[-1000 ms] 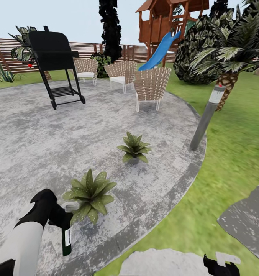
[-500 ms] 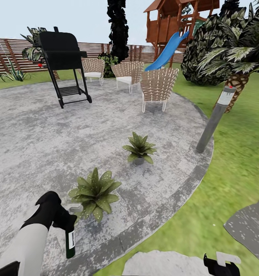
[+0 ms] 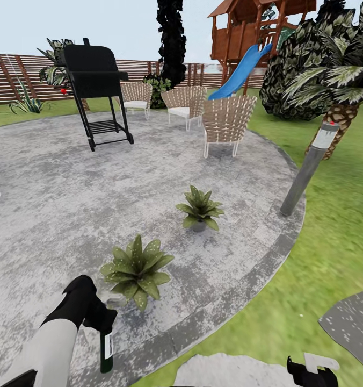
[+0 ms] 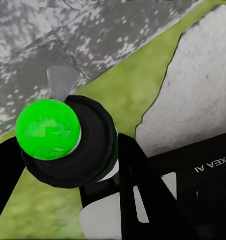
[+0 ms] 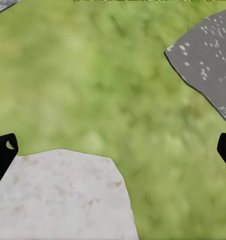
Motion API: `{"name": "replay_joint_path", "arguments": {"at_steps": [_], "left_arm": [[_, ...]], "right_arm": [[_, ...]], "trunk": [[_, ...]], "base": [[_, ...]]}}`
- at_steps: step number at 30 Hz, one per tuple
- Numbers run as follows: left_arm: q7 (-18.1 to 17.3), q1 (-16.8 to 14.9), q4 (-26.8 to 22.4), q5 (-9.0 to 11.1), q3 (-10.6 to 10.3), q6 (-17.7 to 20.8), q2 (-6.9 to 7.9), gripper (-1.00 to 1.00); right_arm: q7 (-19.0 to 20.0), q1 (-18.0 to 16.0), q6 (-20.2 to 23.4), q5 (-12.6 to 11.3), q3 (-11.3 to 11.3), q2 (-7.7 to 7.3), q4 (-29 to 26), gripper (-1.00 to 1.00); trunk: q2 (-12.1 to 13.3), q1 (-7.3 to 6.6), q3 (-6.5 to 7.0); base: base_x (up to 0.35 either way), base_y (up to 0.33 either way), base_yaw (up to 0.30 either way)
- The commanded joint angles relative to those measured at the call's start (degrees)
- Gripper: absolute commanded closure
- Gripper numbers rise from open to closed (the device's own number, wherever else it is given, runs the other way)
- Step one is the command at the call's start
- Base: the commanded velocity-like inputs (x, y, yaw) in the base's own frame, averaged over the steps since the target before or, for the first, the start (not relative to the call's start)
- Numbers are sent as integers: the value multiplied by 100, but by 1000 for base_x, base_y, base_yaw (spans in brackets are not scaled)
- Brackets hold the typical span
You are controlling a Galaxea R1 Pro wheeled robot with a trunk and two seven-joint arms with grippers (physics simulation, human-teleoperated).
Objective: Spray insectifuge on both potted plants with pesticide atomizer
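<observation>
Left tool [image 3: 102, 317] clamped on spray bottle [image 3: 106, 350], bottle hanging down at 7 o'clock of near potted plant [image 3: 135, 267]. Second plant [image 3: 200, 208] at 1 o'clock. Right tool [image 5: 113, 150] spread wide, empty, over lawn [image 5: 118, 75].

Left gripper [image 3: 98, 318]: fingers hidden behind the wrist and the pesticide atomizer [image 3: 106, 349] in the head view; grip point not visible.
Atomizer label: too small to read.
Atomizer body in left wrist view: hidden behind its own green tip [image 4: 47, 129], seen end-on.
Right gripper [image 3: 312, 371]: cut off by the lower edge of the head view; only the outermost fingers [image 5: 2, 152] seen at the picture's sides in the right wrist view.
Nearer potted plant [image 3: 136, 269]: pot hidden under the leaves.
Playhouse [image 3: 256, 27]: roof cut off at the top edge.
</observation>
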Motion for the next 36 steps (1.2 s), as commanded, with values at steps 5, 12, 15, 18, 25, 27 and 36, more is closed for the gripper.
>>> {"name": "replay_joint_path", "arguments": {"at_steps": [5,12,15,18,25,27,36], "left_arm": [[-54,10,-21,164,28,28,5,100],[-53,13,-33,272,27,15,-10,100],[-53,12,-73,279,37,15,-16,100],[-53,14,-82,282,47,11,-10,100],[-146,9,-84,290,26,-12,16,100],[-284,4,-81,279,9,-17,46,100],[-2339,-701,262,-889,-597,-28,1271,100]], "right_arm": [[-15,-7,-30,54,-39,4,12,-100],[-15,-7,-30,53,-33,19,14,-100],[-15,-7,-30,53,-36,21,11,-100],[-15,-7,-30,53,-38,21,10,-100],[-15,-9,-24,53,-38,20,13,-100],[-15,-8,-22,53,-33,21,14,-100],[-15,-7,-22,53,-29,22,23,-100]], "trunk": [[-2,0,-5],[-2,0,-5],[-2,0,-5],[-2,0,-5],[-2,0,-5],[-2,0,-5],[-2,0,-5]], "base": [[134,-180,0],[-28,-284,149],[-35,-294,273],[8,-299,276],[69,-172,72],[7,-12,3],[0,-1,0]]}}
